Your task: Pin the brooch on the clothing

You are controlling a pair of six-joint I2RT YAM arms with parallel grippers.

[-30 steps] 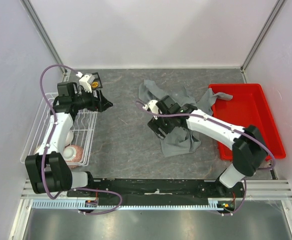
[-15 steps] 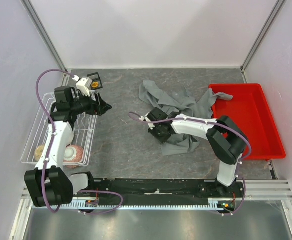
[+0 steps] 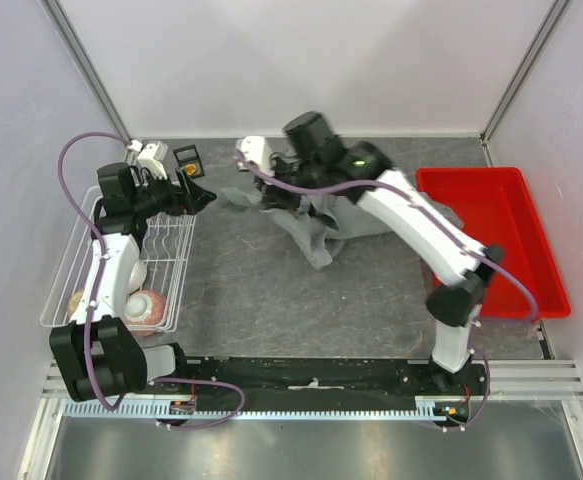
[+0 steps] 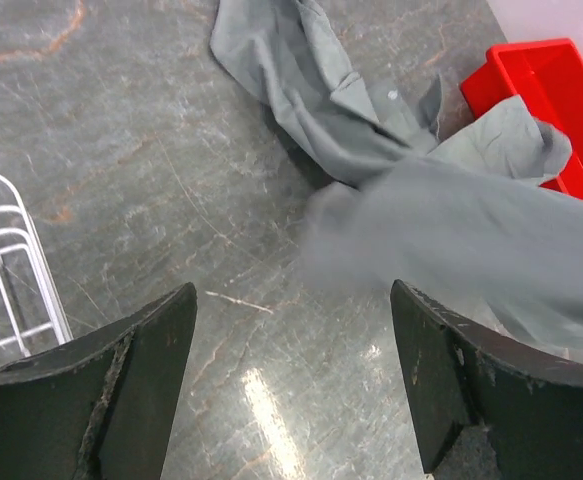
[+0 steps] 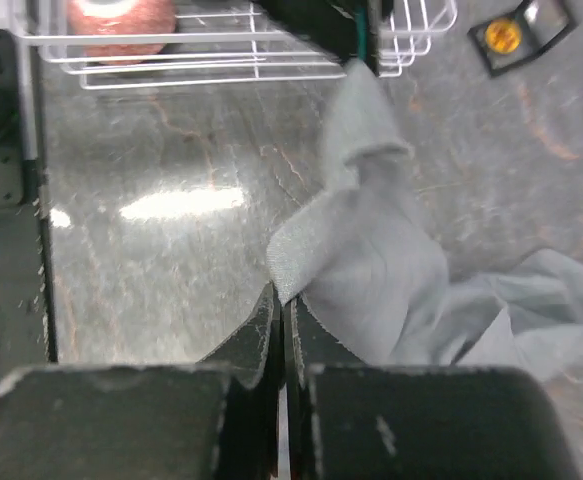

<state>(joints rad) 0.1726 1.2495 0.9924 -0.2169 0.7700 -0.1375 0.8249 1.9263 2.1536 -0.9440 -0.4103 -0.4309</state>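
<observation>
The clothing, a grey shirt, hangs crumpled from my right gripper, raised over the back middle of the table. In the right wrist view that gripper is shut on a fold of the clothing. The brooch, a small orange-gold disc, lies in a little black holder at the back left. My left gripper hovers next to that holder, beside the basket. Its fingers stand wide open over bare table, and the left gripper holds nothing. The clothing lies beyond it, partly blurred.
A white wire basket at the left holds a pink round thing and a tan round one. A red tray stands at the right, with the shirt's edge draped over its corner. Walls close in the back and sides.
My right gripper has shut on the shirt and swung up and toward the back left, dragging the cloth with it. My left gripper has drifted slightly left and stayed open.
</observation>
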